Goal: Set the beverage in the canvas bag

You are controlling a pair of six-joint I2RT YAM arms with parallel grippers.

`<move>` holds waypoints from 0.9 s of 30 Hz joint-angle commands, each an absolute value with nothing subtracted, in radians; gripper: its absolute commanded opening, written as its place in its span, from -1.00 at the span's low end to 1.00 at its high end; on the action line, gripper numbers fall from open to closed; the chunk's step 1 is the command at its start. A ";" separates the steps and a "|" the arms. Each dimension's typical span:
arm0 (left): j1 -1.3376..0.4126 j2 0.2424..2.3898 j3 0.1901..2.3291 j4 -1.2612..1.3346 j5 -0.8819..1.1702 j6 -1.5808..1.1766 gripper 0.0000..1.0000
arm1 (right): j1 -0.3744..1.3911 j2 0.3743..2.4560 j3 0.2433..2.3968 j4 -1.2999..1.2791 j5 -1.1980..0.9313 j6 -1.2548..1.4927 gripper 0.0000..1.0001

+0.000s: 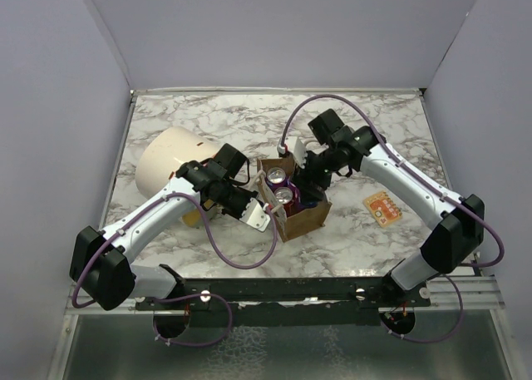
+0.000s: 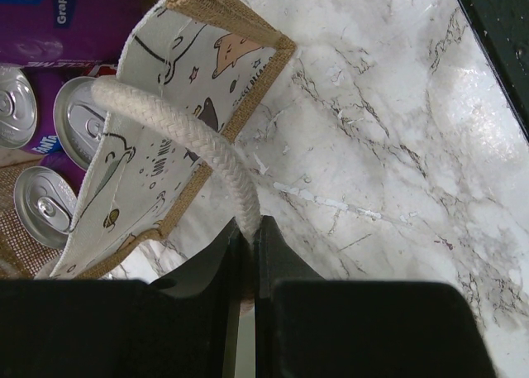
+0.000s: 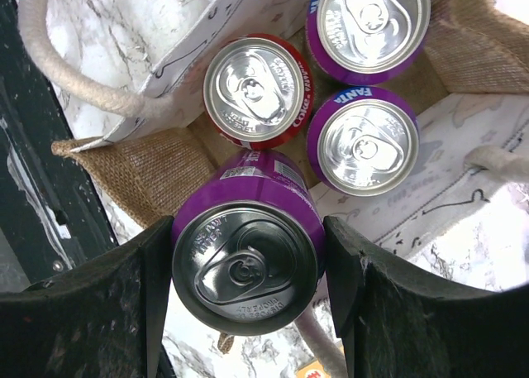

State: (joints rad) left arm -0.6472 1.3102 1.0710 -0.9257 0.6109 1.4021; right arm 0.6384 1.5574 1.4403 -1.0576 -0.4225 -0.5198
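The canvas bag (image 1: pixel 304 222), a tan burlap tote with a printed white lining, stands mid-table. My left gripper (image 2: pixel 248 244) is shut on one cream rope handle (image 2: pixel 194 134) and holds it out to the bag's side; it also shows in the top view (image 1: pixel 259 216). My right gripper (image 3: pixel 246 266) is shut on a purple beverage can (image 3: pixel 245 266), upright over the bag's open mouth, beside a burlap wall (image 3: pixel 140 167). Inside stand a red can (image 3: pixel 254 88) and two purple cans (image 3: pixel 368 22) (image 3: pixel 364 146). The right gripper (image 1: pixel 306 183) hangs over the bag in the top view.
A large cream cylinder (image 1: pixel 170 165) lies left of the bag, behind my left arm. A small orange packet (image 1: pixel 383 208) lies on the marble to the right. A black rail (image 1: pixel 274 290) runs along the near edge. Walls enclose the table.
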 commanded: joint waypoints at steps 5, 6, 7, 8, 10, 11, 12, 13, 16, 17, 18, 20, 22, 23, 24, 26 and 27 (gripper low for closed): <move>-0.649 1.292 1.062 -0.936 0.630 1.417 -1.00 | 0.646 1.593 1.510 -1.035 -0.324 -0.385 -0.96; -0.649 1.291 1.062 -0.937 0.630 1.417 -1.00 | 0.646 1.597 1.512 -1.033 -0.308 -0.374 -0.96; -0.649 1.292 1.062 -0.937 0.630 1.417 -1.00 | 0.645 1.599 1.510 -1.031 -0.297 -0.364 -0.96; -0.649 1.292 1.061 -0.936 0.630 1.417 -1.00 | 0.646 1.602 1.508 -1.030 -0.291 -0.356 -0.96; -0.649 1.290 1.059 -0.936 0.629 1.418 -1.00 | 0.646 1.608 1.503 -1.039 -0.281 -0.353 -0.96; -0.649 1.289 1.059 -0.936 0.629 1.419 -1.00 | 0.646 1.610 1.500 -1.043 -0.277 -0.352 -0.96; -0.649 1.289 1.059 -0.937 0.629 1.419 -1.00 | 0.645 1.612 1.496 -1.047 -0.273 -0.352 -0.96; -0.649 1.290 1.060 -0.936 0.628 1.419 -1.00 | 0.646 1.612 1.491 -1.047 -0.272 -0.353 -0.96; -0.649 1.296 1.062 -0.937 0.627 1.420 -1.00 | 0.645 1.608 1.466 -1.038 -0.263 -0.351 -0.95; -0.649 1.299 1.064 -0.938 0.627 1.419 -1.00 | 0.645 1.607 1.461 -1.034 -0.260 -0.351 -0.94; -0.649 1.301 1.067 -0.939 0.628 1.420 -1.00 | 0.646 1.605 1.452 -1.031 -0.259 -0.351 -0.94; -0.649 1.306 1.069 -0.941 0.627 1.419 -1.00 | 0.646 1.600 1.437 -1.020 -0.259 -0.351 -0.93; -0.649 1.309 1.069 -0.941 0.627 1.422 -1.00 | 0.646 1.596 1.421 -1.011 -0.263 -0.354 -0.92; -0.650 1.310 1.071 -0.941 0.627 1.420 -1.00 | 0.646 1.594 1.413 -1.005 -0.267 -0.358 -0.92; -0.649 1.311 1.070 -0.942 0.627 1.422 -1.00 | 0.646 1.591 1.406 -1.003 -0.274 -0.361 -0.91; -0.649 1.311 1.069 -0.943 0.626 1.422 -1.00 | 0.647 1.589 1.391 -0.997 -0.283 -0.368 -0.91; -0.649 1.311 1.069 -0.943 0.626 1.422 -1.00 | 0.647 1.586 1.382 -0.990 -0.284 -0.373 -0.91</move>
State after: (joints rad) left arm -0.6472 1.3102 1.0710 -0.9264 0.6109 1.4059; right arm 0.6407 1.6196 1.4029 -1.0279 -0.2810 -0.3672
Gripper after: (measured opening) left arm 0.095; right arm 0.646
